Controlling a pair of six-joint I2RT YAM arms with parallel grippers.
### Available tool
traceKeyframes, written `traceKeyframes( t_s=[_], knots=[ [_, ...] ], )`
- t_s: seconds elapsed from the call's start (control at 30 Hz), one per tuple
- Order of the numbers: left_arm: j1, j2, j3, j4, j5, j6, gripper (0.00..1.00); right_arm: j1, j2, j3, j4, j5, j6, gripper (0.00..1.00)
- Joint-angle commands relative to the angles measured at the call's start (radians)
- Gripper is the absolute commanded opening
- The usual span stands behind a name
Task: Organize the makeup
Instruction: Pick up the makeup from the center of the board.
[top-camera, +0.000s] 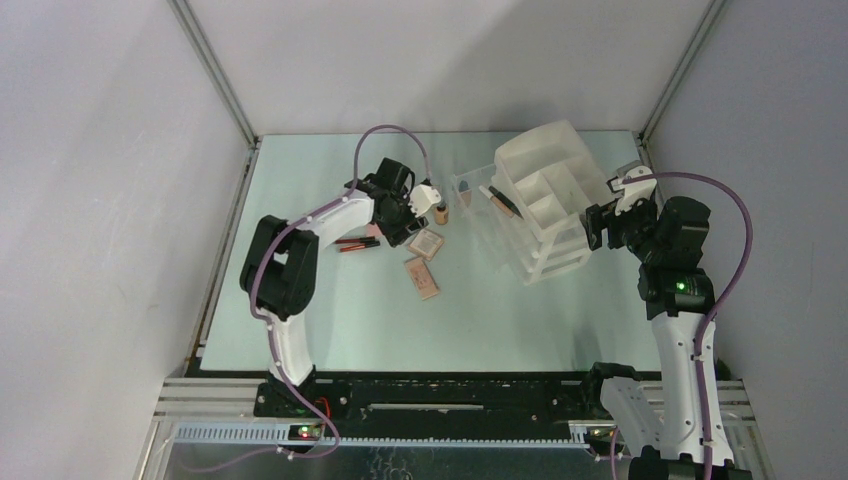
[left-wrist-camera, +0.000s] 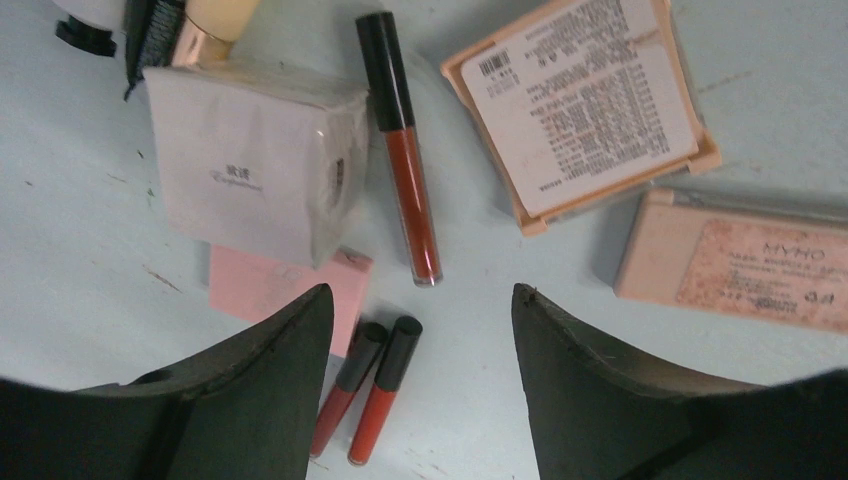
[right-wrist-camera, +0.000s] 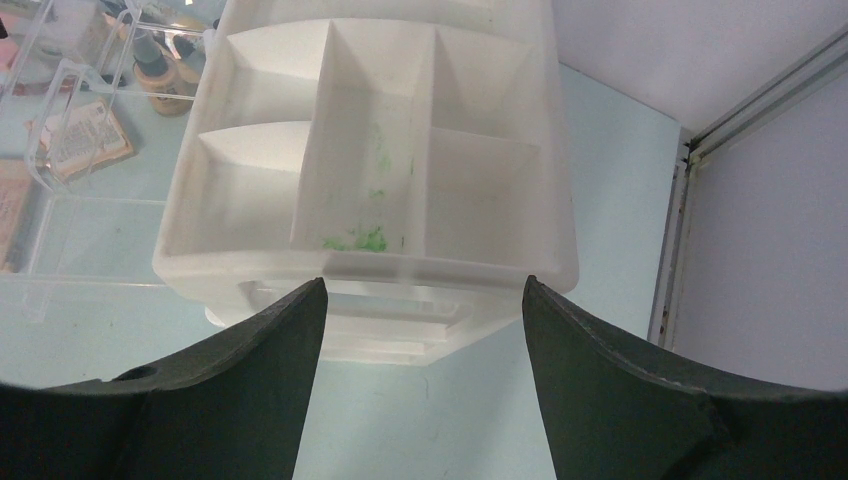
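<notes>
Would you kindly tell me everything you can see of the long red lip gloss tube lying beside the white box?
The lip gloss tube is slim, with a glossy black cap and a clear, plastic-looking barrel filled deep red. Capped, it lies flat on the pale table, cap away from the open left claw, between the white box and a beige palette. Whether it touches the box is unclear.

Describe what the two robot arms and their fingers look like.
Both the left arm and right arm have white shells with black joints. A purple cable loops along each. The right arm shows a green light. The fingers are dark, broad wedges tapering to points.
</notes>
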Motion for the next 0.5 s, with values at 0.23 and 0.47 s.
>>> traceKeyframes(
  t_s=[0.23,0.47],
  knots=[
    [0.002,0.073,0.101,-0.039,-0.012,0.009,0.6,-0.005,0.002,-0.006,0.022,-0.005,-0.012,0.8],
    [0.003,0.109,0.135,-0.067,-0.002,0.013,0.54,-0.005,0.001,-0.006,0.022,-0.005,-0.014,0.8]
  ],
)
